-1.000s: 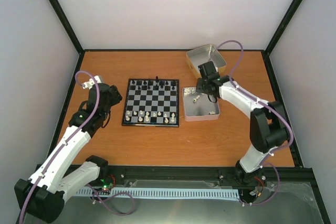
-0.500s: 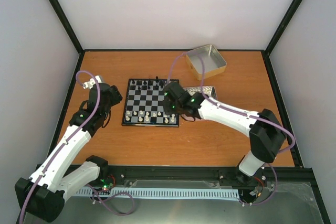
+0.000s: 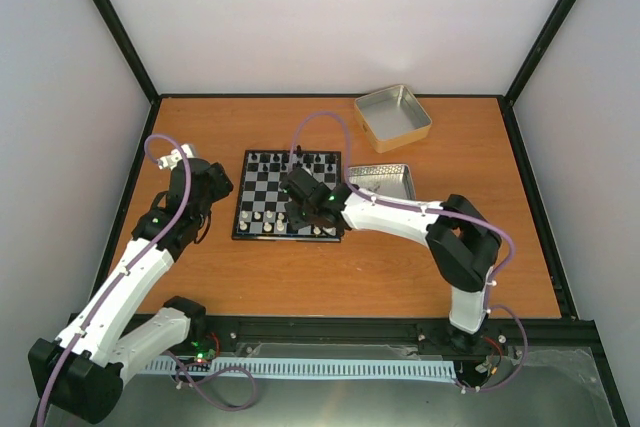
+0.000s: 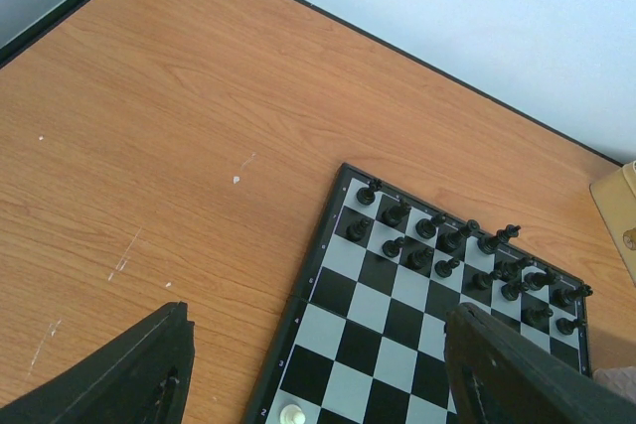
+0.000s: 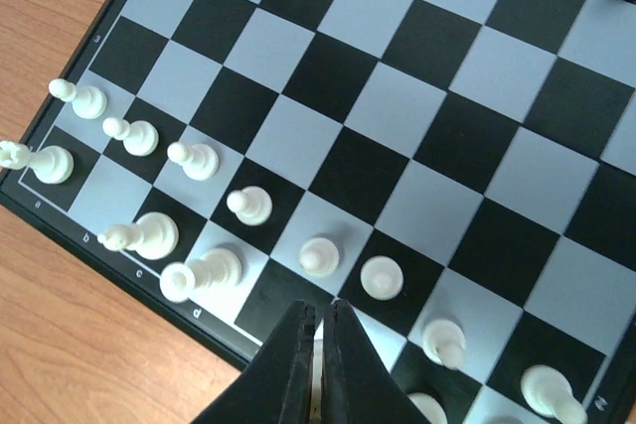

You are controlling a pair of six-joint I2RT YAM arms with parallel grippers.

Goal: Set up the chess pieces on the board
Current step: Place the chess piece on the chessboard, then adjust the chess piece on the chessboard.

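The right pincer [image 5: 318, 345] is clenched above the near edge of the small black-and-silvery-grey checked chessboard [image 5: 417, 116], which lies on the orange wooden counter [image 4: 199, 96]; the tiny cream-white chess pieces [image 5: 248, 206] are ranged along its two near rows; the descent is best made straight down onto a bare back-row square, clear of neighbouring pawns, with release delayed until the base is seated; whether a piece is pinched cannot be told, only a pale sliver being seen between the fingers; the left pincer [image 4: 318, 315] is spread and empty.
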